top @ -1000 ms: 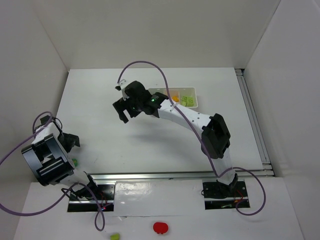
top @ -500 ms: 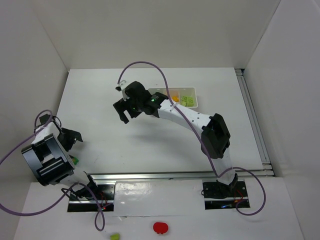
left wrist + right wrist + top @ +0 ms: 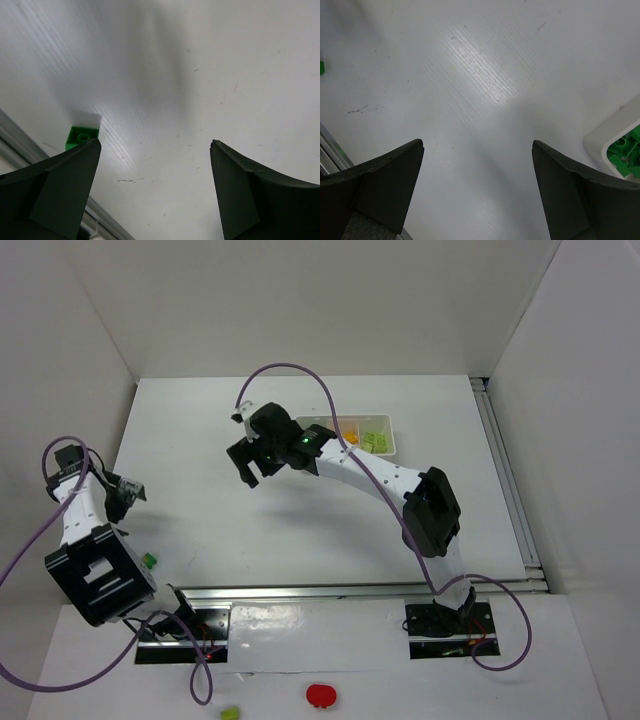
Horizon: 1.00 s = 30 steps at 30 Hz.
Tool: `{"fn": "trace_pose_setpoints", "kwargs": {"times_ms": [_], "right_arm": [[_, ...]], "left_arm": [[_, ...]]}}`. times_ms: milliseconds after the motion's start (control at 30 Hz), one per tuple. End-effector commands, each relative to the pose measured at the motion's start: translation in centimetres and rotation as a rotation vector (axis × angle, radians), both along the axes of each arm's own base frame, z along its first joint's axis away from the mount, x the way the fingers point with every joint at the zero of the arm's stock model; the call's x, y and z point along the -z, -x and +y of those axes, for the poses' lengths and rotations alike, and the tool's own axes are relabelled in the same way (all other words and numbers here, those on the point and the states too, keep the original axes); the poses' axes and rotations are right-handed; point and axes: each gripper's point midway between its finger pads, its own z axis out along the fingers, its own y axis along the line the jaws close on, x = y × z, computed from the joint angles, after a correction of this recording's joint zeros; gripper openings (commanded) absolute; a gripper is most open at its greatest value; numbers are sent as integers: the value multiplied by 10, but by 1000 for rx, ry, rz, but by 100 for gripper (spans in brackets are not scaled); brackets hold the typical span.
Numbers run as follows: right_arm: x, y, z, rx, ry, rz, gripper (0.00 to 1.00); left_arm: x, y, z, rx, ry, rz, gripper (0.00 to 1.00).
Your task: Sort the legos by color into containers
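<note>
White table (image 3: pixel 200 430) lies beneath me. My left pincer (image 3: pixel 155 145) gapes wide and empty over the stray green brick (image 3: pixel 82 136) at lower left, seemingly to fetch it. My right pincer (image 3: pixel 477 145), also wide and empty, hangs near the tray (image 3: pixel 602 140).

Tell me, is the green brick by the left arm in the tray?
Out. The green brick lies on the table by the near edge, far from the tray.
</note>
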Motion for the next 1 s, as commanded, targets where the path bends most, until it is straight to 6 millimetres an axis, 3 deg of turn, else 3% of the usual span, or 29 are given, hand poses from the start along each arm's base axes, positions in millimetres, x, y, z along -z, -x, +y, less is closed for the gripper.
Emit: {"fn": "trace_pose_setpoints", "kwargs": {"times_ms": [0, 67, 167, 333, 467, 533, 967], "right_arm": [[-13, -5, 2, -1, -15, -22, 96], [-11, -4, 1, -1, -7, -16, 96], [-11, -4, 1, -1, -7, -16, 96], [-11, -5, 1, -7, -3, -22, 96], [-11, -5, 1, -7, -3, -22, 96], [-11, -5, 1, -7, -3, -22, 96], [-19, -11, 0, 10, -2, -53, 96]], "left_arm": [[13, 37, -14, -28, 51, 138, 100], [19, 49, -13, -46, 50, 180, 100], [11, 53, -9, -54, 34, 216, 100], [15, 66, -10, -47, 59, 292, 98], [37, 75, -17, -14, 147, 413, 98], [38, 72, -11, -25, 145, 407, 98], [68, 64, -23, 38, 259, 416, 93]]}}
